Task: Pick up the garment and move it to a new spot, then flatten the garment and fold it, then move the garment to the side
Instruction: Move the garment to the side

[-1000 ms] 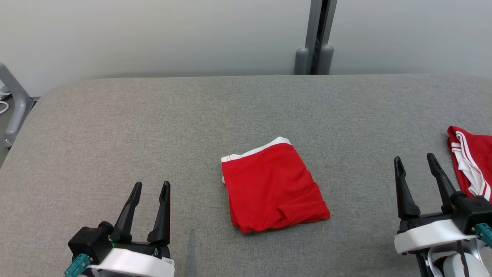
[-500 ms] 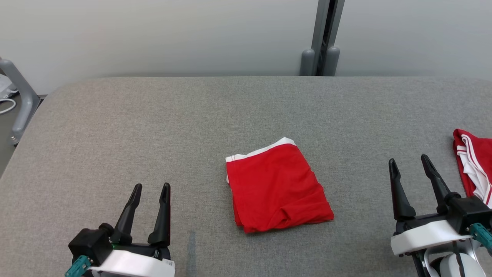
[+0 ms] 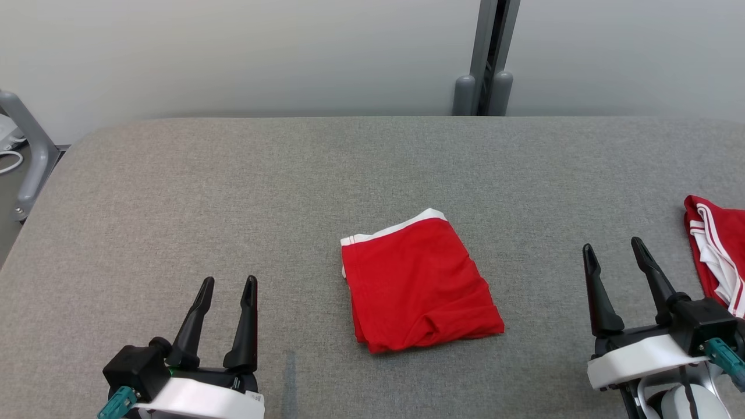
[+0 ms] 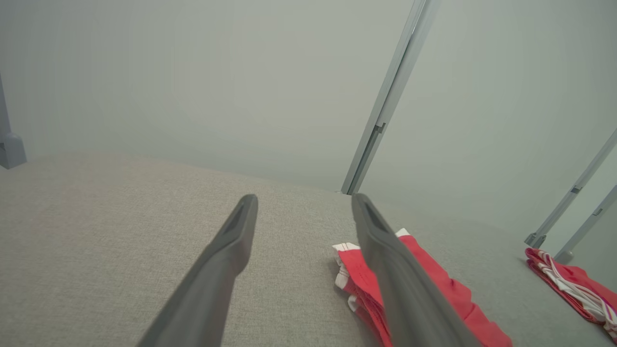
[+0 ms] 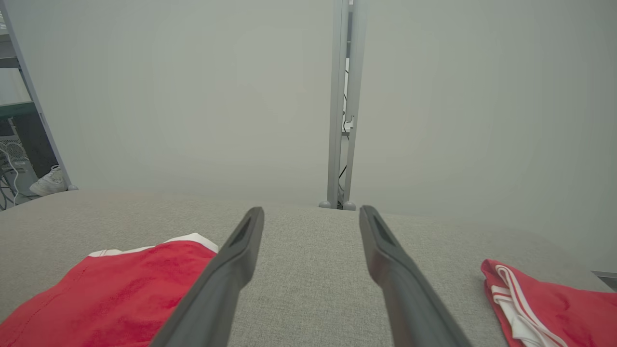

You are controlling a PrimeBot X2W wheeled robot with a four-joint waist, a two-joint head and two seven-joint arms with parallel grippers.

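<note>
A folded red garment point(image 3: 416, 282) with a white waistband lies in the middle of the grey padded table point(image 3: 233, 186). The left wrist view shows the garment point(image 4: 434, 284) partly behind one finger, and the right wrist view has the garment point(image 5: 111, 294) at lower left. My left gripper point(image 3: 228, 281) hovers open at the lower left, well clear of the cloth. At the lower right my right gripper point(image 3: 612, 246) also stands open, with nothing between its fingers.
A second red garment point(image 3: 716, 256) with white stripes lies folded at the table's right edge, just beyond my right gripper, seen too as the striped garment point(image 5: 544, 303). A grey post point(image 3: 486, 58) stands behind the table, and a grey frame point(image 3: 26, 157) at far left.
The head camera has shifted a little, sliding the whole scene rightward. My right gripper has edged slightly left, away from the striped garment. The folded garment and left gripper stay put.
</note>
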